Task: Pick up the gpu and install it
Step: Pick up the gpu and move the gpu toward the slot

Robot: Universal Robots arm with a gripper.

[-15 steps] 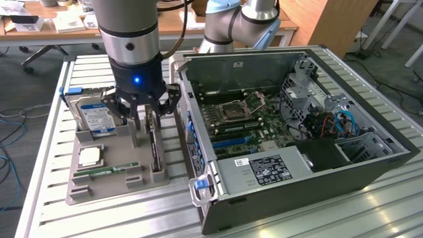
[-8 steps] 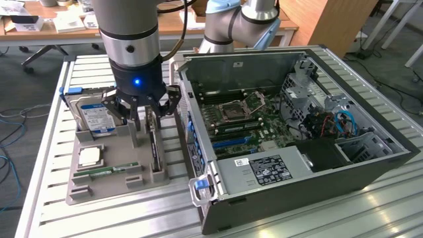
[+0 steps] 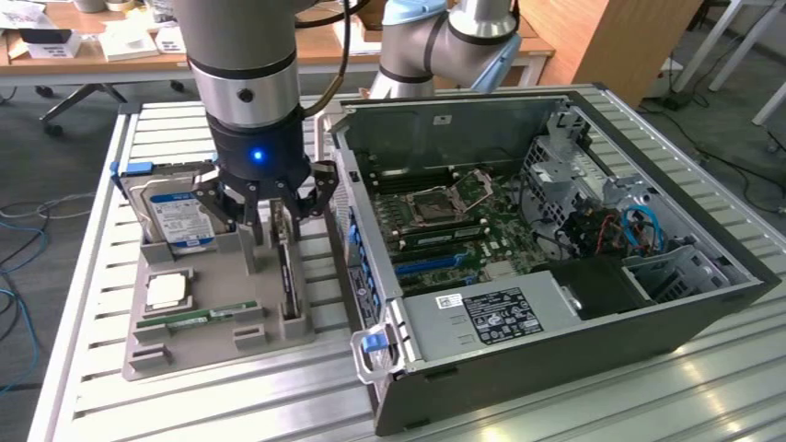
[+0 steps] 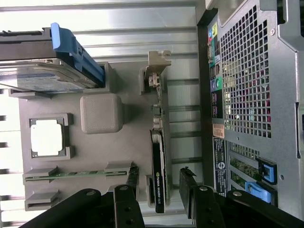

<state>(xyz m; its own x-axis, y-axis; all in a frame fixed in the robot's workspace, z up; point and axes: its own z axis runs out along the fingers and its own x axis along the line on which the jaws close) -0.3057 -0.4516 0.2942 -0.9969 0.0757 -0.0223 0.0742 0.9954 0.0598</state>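
The gpu [image 3: 287,269] stands on edge in a slot of the grey holder tray [image 3: 202,354], a thin dark card with its metal bracket at the far end. My gripper [image 3: 272,214] hangs directly over it, open. In the wrist view the gpu [image 4: 159,161] runs lengthwise between my two black fingers [image 4: 133,176], which straddle its near end with a gap on each side and do not touch it. The open computer case [image 3: 553,230] lies at the exterior view's right, its motherboard [image 3: 448,230] exposed.
On the same tray [image 4: 130,142] are a silver hard drive [image 3: 172,214] in a blue carrier, a square processor [image 3: 166,290] and a green memory stick [image 3: 197,318]. The case's rear panel [image 4: 247,95] stands close beside the tray. Everything rests on a ribbed aluminium table [image 3: 246,405].
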